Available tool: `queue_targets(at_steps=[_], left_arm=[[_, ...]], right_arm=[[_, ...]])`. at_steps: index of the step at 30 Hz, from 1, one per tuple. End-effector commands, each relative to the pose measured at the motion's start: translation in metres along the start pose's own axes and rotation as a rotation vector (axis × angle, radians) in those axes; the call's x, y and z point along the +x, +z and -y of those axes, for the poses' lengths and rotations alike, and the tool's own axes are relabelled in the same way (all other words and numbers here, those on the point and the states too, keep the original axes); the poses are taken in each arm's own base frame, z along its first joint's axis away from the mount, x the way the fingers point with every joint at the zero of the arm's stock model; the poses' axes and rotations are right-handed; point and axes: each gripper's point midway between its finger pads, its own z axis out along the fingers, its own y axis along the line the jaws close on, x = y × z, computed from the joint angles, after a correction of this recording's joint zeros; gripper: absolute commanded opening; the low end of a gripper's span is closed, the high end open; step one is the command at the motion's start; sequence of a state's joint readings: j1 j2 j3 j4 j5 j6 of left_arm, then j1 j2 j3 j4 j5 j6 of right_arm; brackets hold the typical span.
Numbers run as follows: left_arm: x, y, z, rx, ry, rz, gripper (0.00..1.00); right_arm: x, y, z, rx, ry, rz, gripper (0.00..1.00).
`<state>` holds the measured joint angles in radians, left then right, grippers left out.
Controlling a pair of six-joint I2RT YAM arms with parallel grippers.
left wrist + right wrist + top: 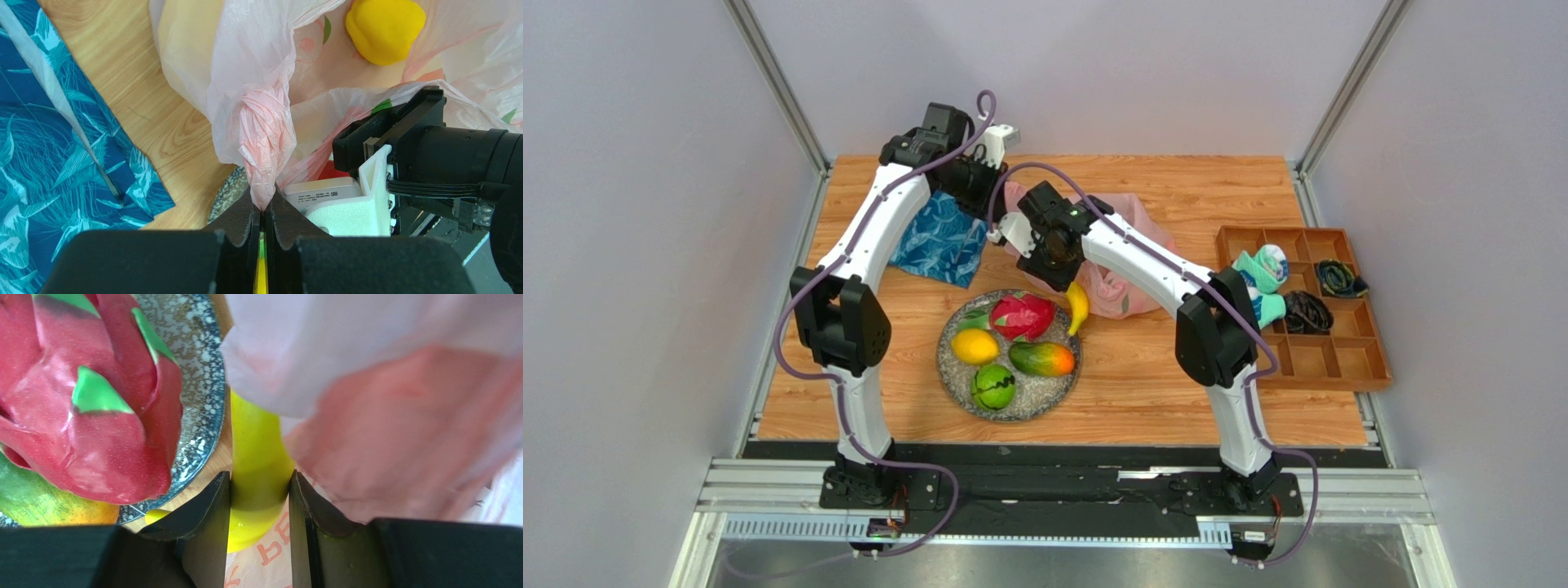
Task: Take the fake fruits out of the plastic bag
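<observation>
Your left fingers [255, 220] are pressed together on a twisted, bunched strip of the plastic bag [264, 122], with only the thin pink film between them. From there the bag billows open, and a yellow fruit [385, 30] shows inside it, near the top of the left wrist view. Your right fingers [216, 505] stand partly apart, one on each side of the banana [258, 453], both touching it. The banana runs up from them and passes under a fold of the bag, just beside the rim of the speckled plate [205, 373]. You cannot tell from these views whether the banana is lifted or resting on the bag. Seen from above, the bag lies on the worktop [1136, 392] behind and to the right of the plate, partly covered by your right arm, with the banana at the plate's right edge. On the plate sit the red dragon fruit [1022, 316], the mango [1042, 359], the green melon [993, 387] and a yellow-orange round fruit [974, 347]. The blue leaf-patterned cloth [940, 239] lies under your left arm, left of the bag. A brown divided tray [1369, 355] at the right edge of the worktop holds rolled bundles, well apart from the bag.
</observation>
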<state>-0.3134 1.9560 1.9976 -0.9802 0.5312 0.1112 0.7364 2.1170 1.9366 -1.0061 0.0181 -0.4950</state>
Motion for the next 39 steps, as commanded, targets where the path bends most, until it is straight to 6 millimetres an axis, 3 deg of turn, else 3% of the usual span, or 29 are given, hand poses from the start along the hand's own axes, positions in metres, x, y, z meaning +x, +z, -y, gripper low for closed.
queue_targets(at_steps=[1, 9, 15, 19, 24, 26, 27, 30, 31, 32, 35, 39], left_arm=[[-0.023, -0.012, 0.091, 0.264, 0.032, 0.048, 0.07], [-0.047, -0.04, 0.062, 0.147, 0.015, 0.144, 0.0], [-0.057, -0.024, 0.058, 0.256, -0.074, 0.137, 0.0], [-0.06, -0.019, 0.066, 0.339, -0.097, 0.146, 0.0], [-0.059, -0.024, 0.072, 0.356, -0.086, 0.152, 0.0], [-0.057, -0.025, 0.073, 0.359, -0.084, 0.149, 0.0], [-0.056, -0.026, 0.073, 0.358, -0.083, 0.149, 0.0], [-0.053, -0.026, 0.072, 0.35, -0.081, 0.145, 0.0], [-0.052, -0.025, 0.072, 0.348, -0.081, 0.143, 0.0], [-0.05, -0.024, 0.072, 0.35, -0.084, 0.138, 0.0], [-0.05, -0.024, 0.071, 0.348, -0.08, 0.138, 0.0], [-0.052, -0.022, 0.069, 0.342, -0.082, 0.14, 0.0]], right_arm=[[-0.025, 0.027, -0.037, -0.105, -0.106, 0.068, 0.02], [-0.024, -0.001, -0.048, -0.092, -0.129, 0.117, 0.02], [-0.038, -0.025, -0.045, -0.007, -0.22, 0.222, 0.01], [-0.037, -0.021, -0.039, 0.024, -0.226, 0.207, 0.01], [-0.039, 0.014, -0.033, 0.042, -0.205, 0.149, 0.01], [-0.048, 0.016, -0.031, 0.03, -0.2, 0.159, 0.02], [-0.047, 0.026, -0.033, 0.018, -0.2, 0.141, 0.02], [-0.051, 0.03, -0.044, -0.051, -0.209, 0.147, 0.06], [-0.051, 0.029, -0.046, -0.062, -0.213, 0.148, 0.11], [-0.048, 0.03, -0.05, -0.086, -0.217, 0.139, 0.31], [-0.038, 0.026, -0.047, -0.062, -0.214, 0.11, 0.59], [-0.03, -0.003, -0.046, -0.083, -0.2, 0.127, 0.67]])
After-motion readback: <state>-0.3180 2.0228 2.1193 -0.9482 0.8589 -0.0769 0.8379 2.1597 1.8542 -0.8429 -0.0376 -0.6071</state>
